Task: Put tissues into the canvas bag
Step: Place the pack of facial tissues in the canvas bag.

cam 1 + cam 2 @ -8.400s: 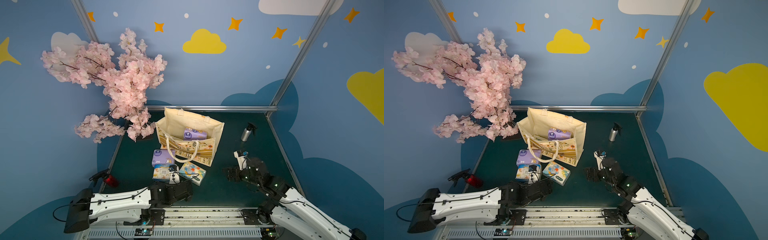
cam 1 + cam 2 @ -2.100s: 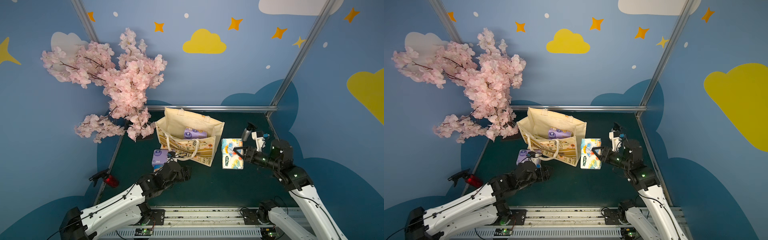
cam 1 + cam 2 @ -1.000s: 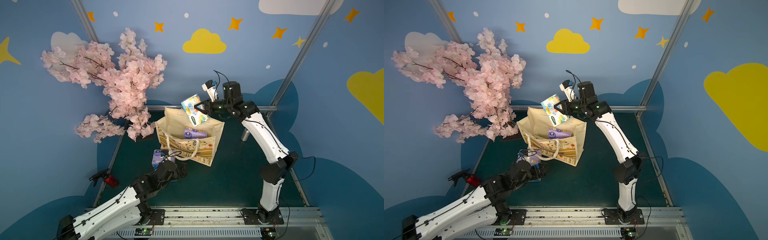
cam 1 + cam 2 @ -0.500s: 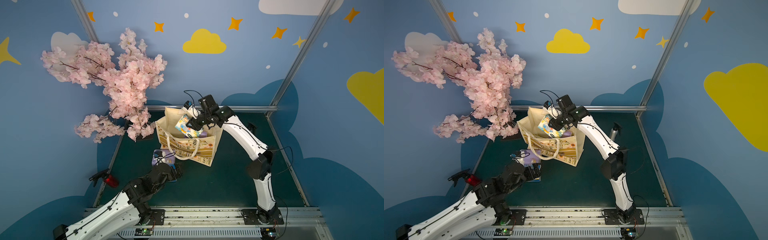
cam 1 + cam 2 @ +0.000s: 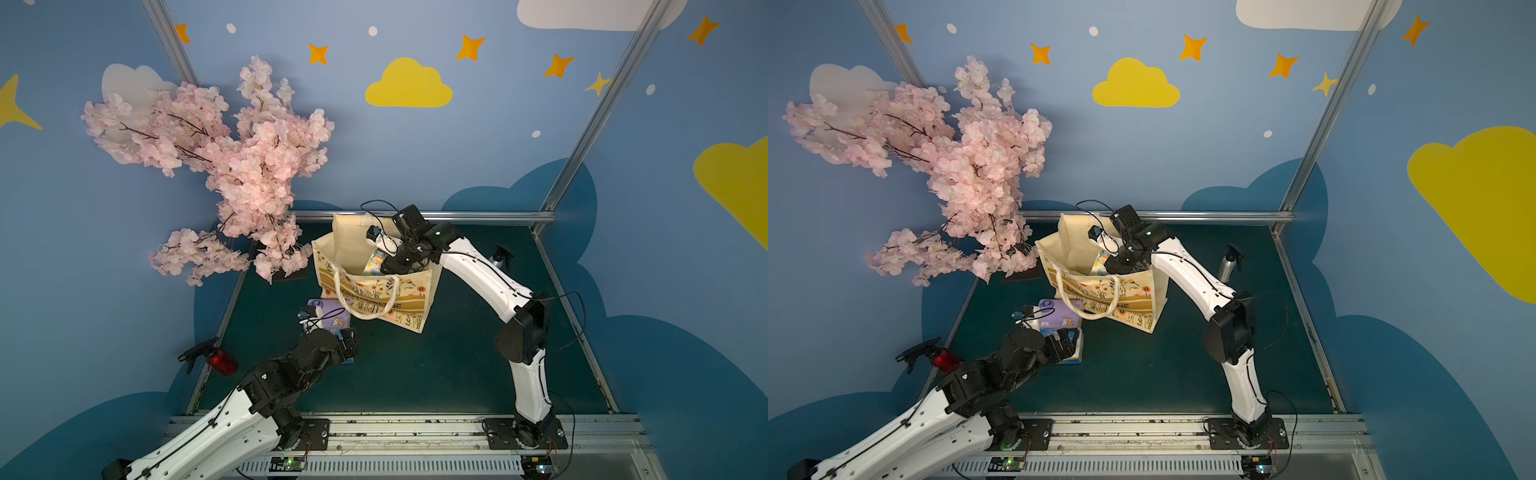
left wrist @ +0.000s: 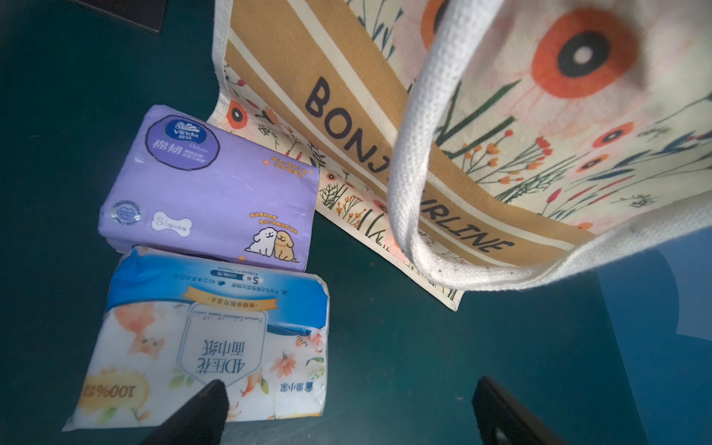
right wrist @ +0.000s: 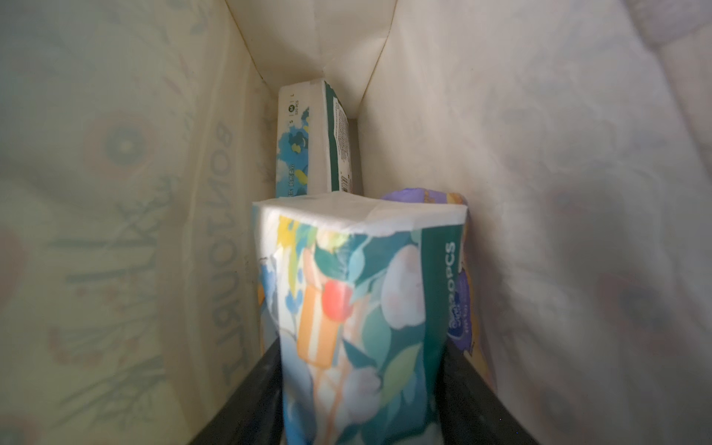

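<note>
Cream canvas tote bag (image 5: 411,293) holds my right gripper (image 7: 362,346), fingers flanking a colourful printed tissue pack (image 7: 346,269) pointed lengthwise at the bottom; gripped or loose, I cannot tell. Left gripper (image 6: 346,416), jaws wide, hovers nearest the white floral pack (image 6: 208,339) on the green tabletop (image 6: 424,366), offset under one finger.

The left arm (image 5: 232,419) reaches low and forward, its wrist angled downward and its jaws spread wide. The right arm (image 5: 482,276) arches high, elbow raised, wrist bent down, jaws partly apart; grip unclear.
</note>
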Action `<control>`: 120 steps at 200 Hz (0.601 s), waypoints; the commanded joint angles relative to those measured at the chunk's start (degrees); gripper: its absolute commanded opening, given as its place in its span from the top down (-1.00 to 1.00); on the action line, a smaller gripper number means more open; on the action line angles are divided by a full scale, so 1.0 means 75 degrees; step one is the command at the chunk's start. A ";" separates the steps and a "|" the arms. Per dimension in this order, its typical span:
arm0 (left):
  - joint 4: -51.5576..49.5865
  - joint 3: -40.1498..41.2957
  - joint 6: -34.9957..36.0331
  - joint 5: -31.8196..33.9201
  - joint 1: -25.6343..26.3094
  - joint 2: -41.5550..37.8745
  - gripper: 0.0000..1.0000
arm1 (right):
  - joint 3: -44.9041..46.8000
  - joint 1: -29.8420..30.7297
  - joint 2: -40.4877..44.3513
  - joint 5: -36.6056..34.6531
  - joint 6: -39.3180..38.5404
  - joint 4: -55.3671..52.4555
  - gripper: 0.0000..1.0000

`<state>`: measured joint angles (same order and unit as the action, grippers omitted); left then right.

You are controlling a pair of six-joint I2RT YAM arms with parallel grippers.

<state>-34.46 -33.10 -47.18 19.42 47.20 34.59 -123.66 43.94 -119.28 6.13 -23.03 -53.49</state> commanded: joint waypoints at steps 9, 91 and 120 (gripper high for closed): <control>-0.0519 -0.0223 -0.0076 0.0479 -0.0104 -0.0133 -0.99 | 0.0046 0.0105 0.0168 -0.0243 0.0029 -0.0062 -0.55; -0.1511 -0.0579 -0.0824 0.1278 -0.1021 -0.0128 -0.99 | 0.0144 0.0100 0.1198 -0.1086 0.1085 0.1144 -0.84; -0.1687 -0.0459 -0.1010 0.1167 -0.1584 -0.0175 -0.99 | 0.0636 0.0071 0.1837 -0.1551 0.1288 0.1606 -0.86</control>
<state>-43.66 -36.49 -52.62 27.14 38.26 33.36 -121.58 44.36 -109.86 -1.50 -16.29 -45.63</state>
